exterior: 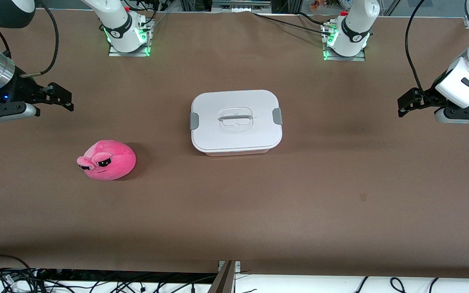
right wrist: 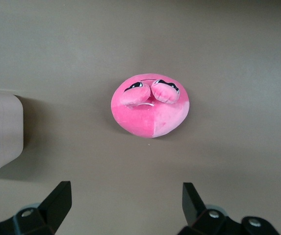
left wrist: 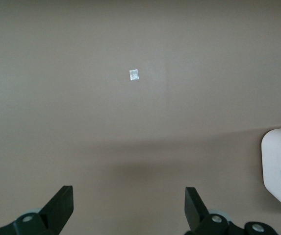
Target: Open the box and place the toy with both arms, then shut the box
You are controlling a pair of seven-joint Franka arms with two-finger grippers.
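The box (exterior: 236,122) stands at the table's middle with its white lid on and a grey clip (exterior: 194,121) at each end. The pink plush toy (exterior: 107,160) lies on the table toward the right arm's end, nearer to the front camera than the box. My right gripper (exterior: 65,99) is open and empty, held above the table at the right arm's end; its wrist view shows the toy (right wrist: 150,110) and a box end (right wrist: 3,132) past its fingers (right wrist: 59,198). My left gripper (exterior: 405,105) is open and empty above the left arm's end; a box end (left wrist: 277,166) shows in its view.
A small pale square mark (left wrist: 134,75) lies on the brown table under the left gripper's view. Cables hang along the table's front edge (exterior: 226,270). The two arm bases (exterior: 126,34) stand at the edge farthest from the front camera.
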